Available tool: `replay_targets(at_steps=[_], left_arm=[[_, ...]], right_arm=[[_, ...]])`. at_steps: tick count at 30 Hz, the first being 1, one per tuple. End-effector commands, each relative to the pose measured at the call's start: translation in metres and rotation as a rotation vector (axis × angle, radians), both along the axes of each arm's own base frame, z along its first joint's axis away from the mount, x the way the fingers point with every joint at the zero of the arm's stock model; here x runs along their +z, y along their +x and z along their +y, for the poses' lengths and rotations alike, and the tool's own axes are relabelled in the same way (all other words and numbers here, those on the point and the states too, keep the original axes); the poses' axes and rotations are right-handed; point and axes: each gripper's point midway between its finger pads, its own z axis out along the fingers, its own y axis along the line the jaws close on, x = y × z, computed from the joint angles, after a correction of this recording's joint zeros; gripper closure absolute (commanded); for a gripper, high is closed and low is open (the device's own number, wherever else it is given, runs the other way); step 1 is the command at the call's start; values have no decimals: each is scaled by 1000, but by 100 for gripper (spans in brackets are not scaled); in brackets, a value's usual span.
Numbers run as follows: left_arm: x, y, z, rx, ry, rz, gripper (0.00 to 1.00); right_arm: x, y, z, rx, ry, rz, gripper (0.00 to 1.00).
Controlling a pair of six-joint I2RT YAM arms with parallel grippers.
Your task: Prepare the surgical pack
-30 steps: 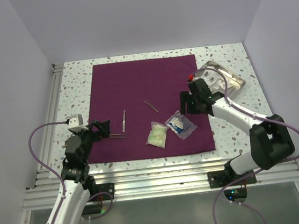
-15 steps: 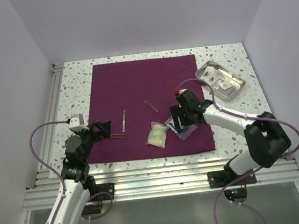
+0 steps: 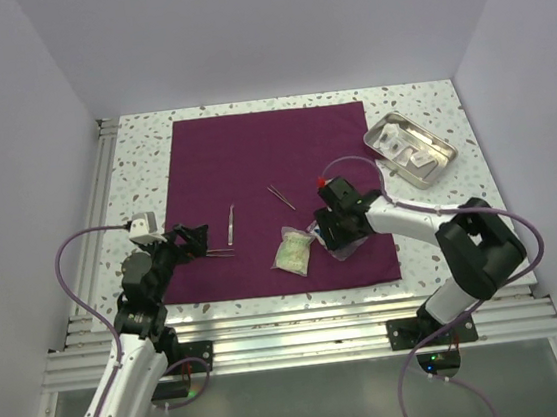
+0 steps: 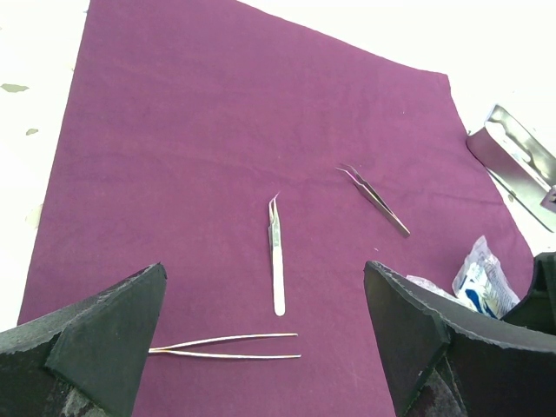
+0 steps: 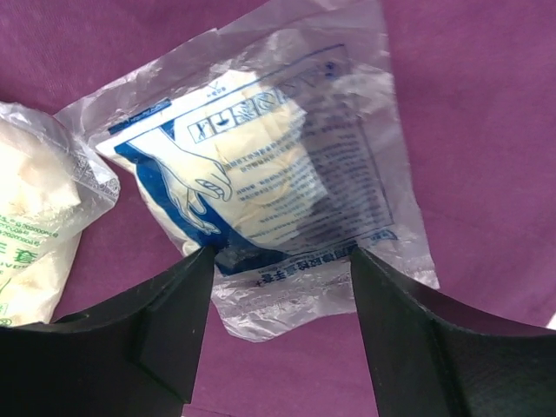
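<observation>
Right arm has swung away from the metal tray (image 3: pixel 442 162) and dropped over the glove packet (image 5: pixel 261 174) since a second ago, so that's the big change on my feed. Left arm hasn't budged as far as I can see.

Right jaws are spread wide, one finger (image 5: pixel 165 339) on each side of the packet's near edge, clamped on nothing. I can't tell from the wrist cam whether they touch the plastic. The packet is clear, with a blue hand drawing printed on it and something cream inside. A second packet (image 3: pixel 291 250) of pale stuff sits right up against its left side.

The sheet (image 3: pixel 271 159) is laid out flat as one big purple square in the middle of the bench (image 3: pixel 433 241), and both packets lie near its front edge.

Left jaws are apart too, well above the sheet's near-left corner. Thin tweezers (image 4: pixel 226 346) lie on the cloth just ahead of them, a second pair (image 4: pixel 276 256) a bit further in, and a third (image 4: pixel 375 188) toward the middle. The tray sits on the bench just off the sheet's far-right corner.
</observation>
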Motion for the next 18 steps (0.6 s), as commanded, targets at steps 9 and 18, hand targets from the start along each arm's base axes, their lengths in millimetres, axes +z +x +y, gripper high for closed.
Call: replay_targets(at_steps=[9,18], left_arm=[[21,4,-4,-14,-18,-69,0],[21,4,-4,-11,-16,-68,0]], right_arm=[[-14,-3,11,17,28,37,60],[32,9,7,-53,69,-94,85]])
